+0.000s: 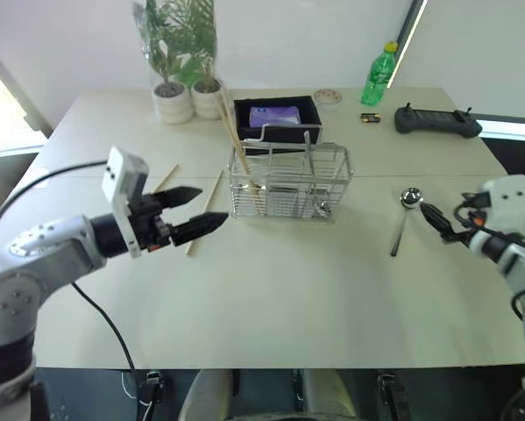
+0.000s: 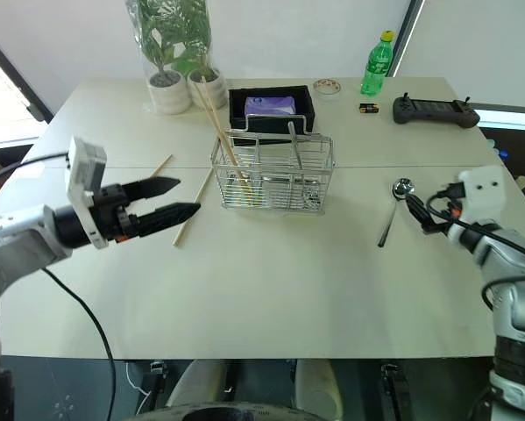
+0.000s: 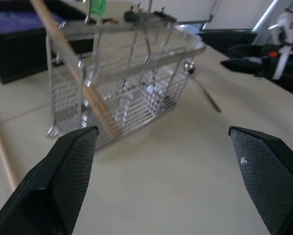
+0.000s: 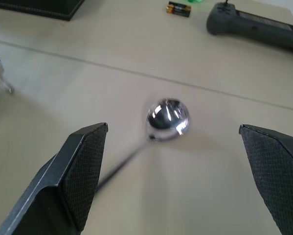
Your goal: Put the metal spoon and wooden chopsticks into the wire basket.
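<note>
Black left tool (image 1: 190, 212) wide open, empty, right tool (image 4: 170, 171) likewise

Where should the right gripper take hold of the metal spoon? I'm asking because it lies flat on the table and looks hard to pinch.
Probably on the thin handle of the metal spoon, coming from above with the fingers straddling it crosswise. The round bowl is wide and slippery. The right gripper is open beside the bowl, on the side away from the wire basket.

Around metal spoon (image 2: 397, 200): bare table (image 2: 271, 281) on all sides
Basket top: wire basket (image 2: 275, 180) handle and leaning wooden chopsticks (image 2: 218, 132) crowd the opening
</note>
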Action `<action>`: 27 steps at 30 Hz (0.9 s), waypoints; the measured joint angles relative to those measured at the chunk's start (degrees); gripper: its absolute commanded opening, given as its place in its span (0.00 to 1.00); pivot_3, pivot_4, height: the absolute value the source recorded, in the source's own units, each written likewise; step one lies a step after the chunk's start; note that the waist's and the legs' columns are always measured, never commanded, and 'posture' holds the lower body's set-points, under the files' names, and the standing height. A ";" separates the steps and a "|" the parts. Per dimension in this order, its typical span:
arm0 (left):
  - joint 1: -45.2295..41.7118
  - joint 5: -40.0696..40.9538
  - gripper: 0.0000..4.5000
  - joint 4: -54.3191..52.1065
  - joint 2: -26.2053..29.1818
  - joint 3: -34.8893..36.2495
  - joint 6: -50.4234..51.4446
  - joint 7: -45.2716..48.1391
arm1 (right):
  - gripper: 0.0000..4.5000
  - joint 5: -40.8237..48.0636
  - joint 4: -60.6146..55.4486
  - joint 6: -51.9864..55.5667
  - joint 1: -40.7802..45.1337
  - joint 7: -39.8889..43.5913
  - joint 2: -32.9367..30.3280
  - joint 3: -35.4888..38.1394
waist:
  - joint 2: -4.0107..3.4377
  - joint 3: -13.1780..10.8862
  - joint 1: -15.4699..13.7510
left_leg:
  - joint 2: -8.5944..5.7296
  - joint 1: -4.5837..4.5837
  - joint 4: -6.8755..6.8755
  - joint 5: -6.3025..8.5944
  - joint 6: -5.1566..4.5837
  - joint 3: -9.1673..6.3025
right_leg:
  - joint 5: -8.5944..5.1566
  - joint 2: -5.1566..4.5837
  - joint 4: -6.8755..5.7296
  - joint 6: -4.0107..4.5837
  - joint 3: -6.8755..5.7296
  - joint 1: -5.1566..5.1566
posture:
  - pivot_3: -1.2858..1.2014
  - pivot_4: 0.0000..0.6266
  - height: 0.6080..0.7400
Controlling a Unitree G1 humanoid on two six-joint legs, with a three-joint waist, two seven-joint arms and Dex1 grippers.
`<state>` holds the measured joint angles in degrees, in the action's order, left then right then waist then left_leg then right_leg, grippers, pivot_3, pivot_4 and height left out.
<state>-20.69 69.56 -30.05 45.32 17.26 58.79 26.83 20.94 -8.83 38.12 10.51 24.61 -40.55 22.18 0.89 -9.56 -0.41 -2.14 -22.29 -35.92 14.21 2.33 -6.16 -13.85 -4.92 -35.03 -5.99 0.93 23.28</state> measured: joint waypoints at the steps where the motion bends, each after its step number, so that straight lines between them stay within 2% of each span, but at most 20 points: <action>1: -1.93 1.72 1.00 0.56 0.05 -0.40 0.81 -0.88 | 0.98 -0.52 0.25 1.63 1.68 -1.02 0.58 -1.77 | 0.01 0.00 0.02 | -0.01 0.00 -0.01 0.00 0.00 0.00 | 0.00 0.00 -0.03 -0.01 0.01 0.00 | 0.52 0.24 0.82; 4: -6.40 6.30 1.00 0.70 0.03 -0.97 1.68 -2.88 | 0.98 -1.72 1.62 3.83 6.15 -2.77 1.45 -5.76 | 0.01 -0.02 0.14 | -0.03 -0.03 -0.04 0.00 0.00 0.01 | 0.01 -0.01 -0.03 -0.02 0.03 0.04 | 0.52 0.24 0.82; 9: -7.18 11.98 1.00 -0.15 0.84 -1.26 1.96 -4.95 | 0.98 -4.01 7.45 3.55 10.19 -3.95 1.70 -8.28 | 0.03 -0.03 0.10 | -0.03 -0.01 -0.10 -0.01 -0.01 -0.01 | 0.01 0.01 -0.05 -0.01 0.03 -0.01 | 0.52 0.24 0.82; 15: -7.13 13.56 1.00 -1.18 1.57 -2.31 1.61 -7.61 | 0.98 -6.25 14.30 3.91 12.14 -8.12 3.29 -7.81 | 0.03 -0.03 0.11 | -0.03 0.00 -0.14 -0.01 -0.01 0.00 | 0.01 0.05 -0.08 0.00 0.06 -0.04 | 0.52 0.24 0.82; 27: -7.41 14.83 1.00 -1.40 3.62 -2.88 0.49 -7.50 | 0.98 -6.28 16.26 7.93 14.50 -12.06 8.26 -6.87 | 0.02 -0.03 1.09 | 0.00 0.03 -0.11 -0.01 -0.01 -0.03 | 0.02 0.16 -0.10 0.00 0.07 -0.04 | 0.52 0.24 0.82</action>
<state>-28.09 84.39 -31.45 48.94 14.38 59.28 19.33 14.67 7.43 46.05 25.01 12.55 -32.30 15.31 0.91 -9.59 0.68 -2.14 -22.26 -36.03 14.19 2.32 -6.20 -13.84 -4.75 -35.13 -5.99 1.00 23.24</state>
